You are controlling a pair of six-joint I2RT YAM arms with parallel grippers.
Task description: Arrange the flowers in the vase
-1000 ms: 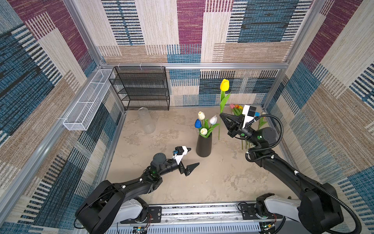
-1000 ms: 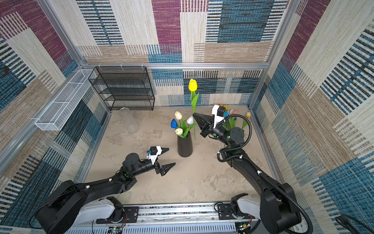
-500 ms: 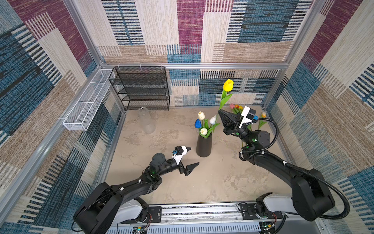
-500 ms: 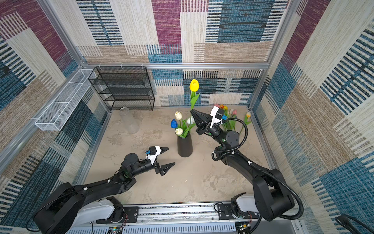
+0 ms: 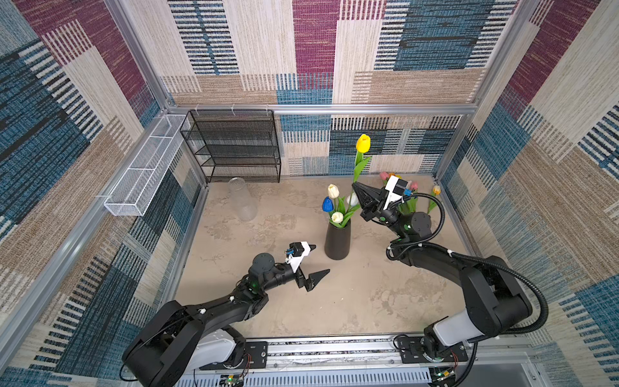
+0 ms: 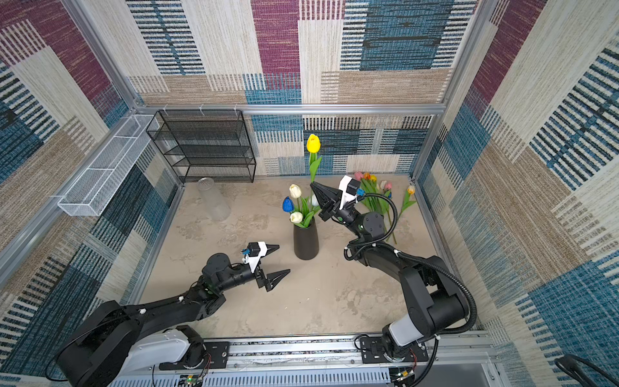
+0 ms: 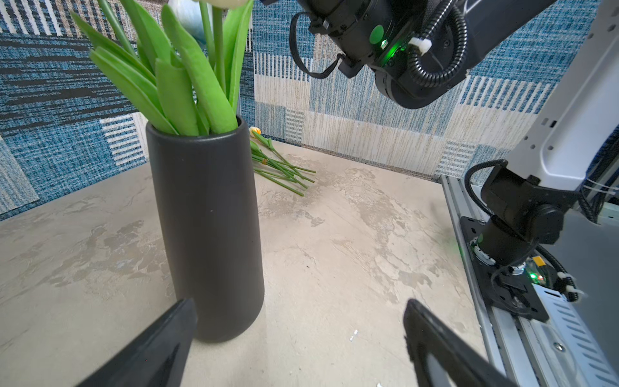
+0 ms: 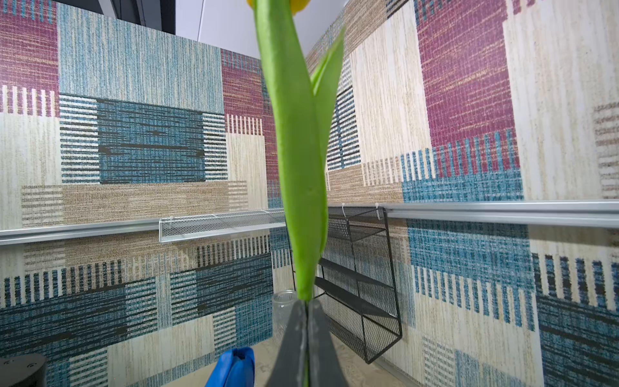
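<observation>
Right fingers (image 5: 363,193) pinch the yellow tulip (image 5: 362,143) beside the vase (image 5: 337,241); crowded leaves (image 5: 341,205) there may deflect its stem. Left fingers (image 5: 318,275) stand open.

Yellow tulip (image 5: 362,143) in right pincer (image 5: 355,186)

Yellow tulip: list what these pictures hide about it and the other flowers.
Tall yellow tulip: lower stem hidden behind the shut right tool, both top views; head cropped by right wrist view's edge.
Loose pink and orange tulips: count hidden by right arm, top views.
Matte black vase: inside hidden by leaves, left wrist view.
</observation>
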